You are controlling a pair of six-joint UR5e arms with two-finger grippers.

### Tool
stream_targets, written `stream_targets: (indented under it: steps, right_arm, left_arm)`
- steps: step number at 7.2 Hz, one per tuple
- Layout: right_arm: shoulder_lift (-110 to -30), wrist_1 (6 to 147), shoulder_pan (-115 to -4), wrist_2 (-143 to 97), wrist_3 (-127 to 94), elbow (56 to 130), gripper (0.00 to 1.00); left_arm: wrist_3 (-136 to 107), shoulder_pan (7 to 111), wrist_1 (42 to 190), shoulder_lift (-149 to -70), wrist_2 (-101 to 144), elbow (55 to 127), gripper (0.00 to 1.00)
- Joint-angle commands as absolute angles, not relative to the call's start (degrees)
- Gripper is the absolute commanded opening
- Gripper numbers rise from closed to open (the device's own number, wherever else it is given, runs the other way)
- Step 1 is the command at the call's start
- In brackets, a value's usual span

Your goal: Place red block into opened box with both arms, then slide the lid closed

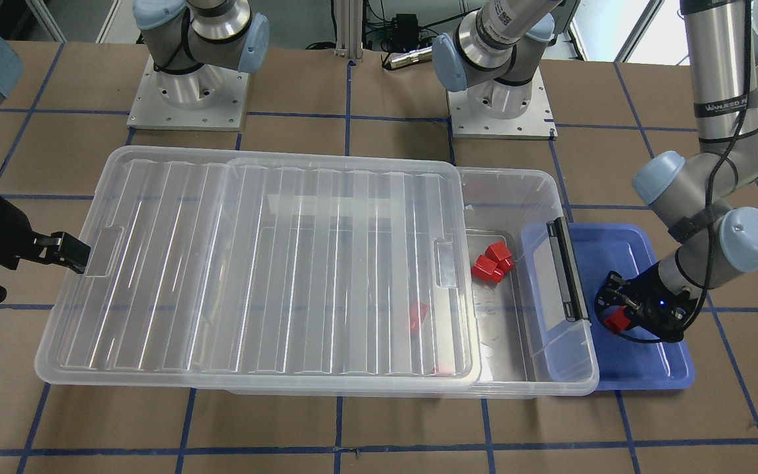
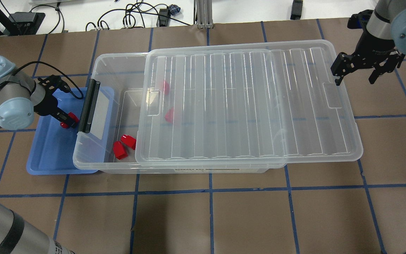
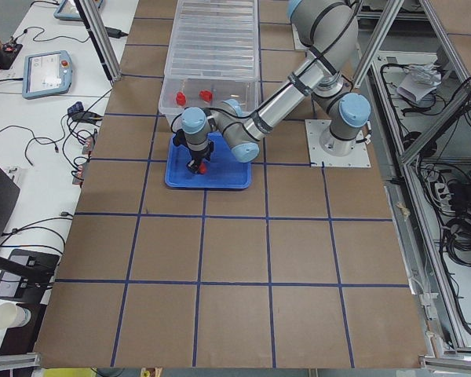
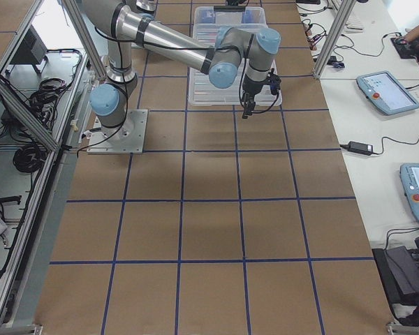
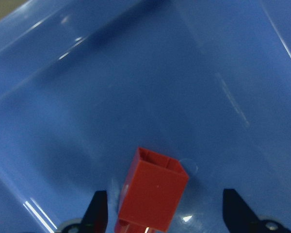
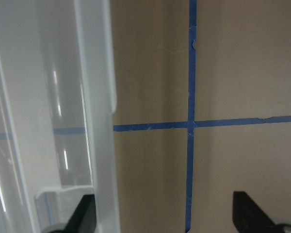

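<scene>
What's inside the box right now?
Two red blocks lie in the uncovered end of the box, near the latch. Two further blocks show dimly through the lid. Its ribs blur the rest of the floor.

Between the black fingers (image 5: pixel 98 213) of my left claw (image 5: pixel 167 213) sits a red block (image 5: pixel 153 194), over a blue tray (image 5: pixel 136 73). Beside my black right claw (image 2: pixel 354 80) lies the clear, ribbed lid (image 2: pixel 241 106) on the clear box (image 2: pixel 118 70) with its black latch bar (image 2: pixel 89 106). The brown tabletop (image 2: pixel 245 218) beneath carries a blue tape grid (image 2: pixel 210 190).

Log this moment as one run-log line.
left claw: open, straddling red block in blue tray | right claw: open beside lid | box: partly uncovered
</scene>
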State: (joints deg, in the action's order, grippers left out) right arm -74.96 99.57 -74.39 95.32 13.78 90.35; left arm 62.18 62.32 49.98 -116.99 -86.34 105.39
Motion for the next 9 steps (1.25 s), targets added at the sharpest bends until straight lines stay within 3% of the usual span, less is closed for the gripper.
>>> stream_targets:
  steps: [1,3,7,9]
  right_arm:
    - [-75.0,99.7,-73.9,96.1,15.5,90.3,1.0]
    - [-75.3,99.3,-70.8,96.0,17.4,90.4,1.0]
    - [-75.4,99.5,-70.4,96.1,17.5,90.4,1.0]
    - [-75.6,99.3,-70.1,96.2,17.5,90.4,1.0]
  left_arm:
    - [62.2,63.4,50.0,-115.5,-86.5,104.8,0.0]
    - [62.2,64.4,56.9,-112.8,-88.3,99.7,0.0]
    - [50.9,69.4,88.2,-106.4,-88.7,82.5,0.0]
    - [37.7,75.9,93.3,-103.8,-88.6,80.3,0.0]
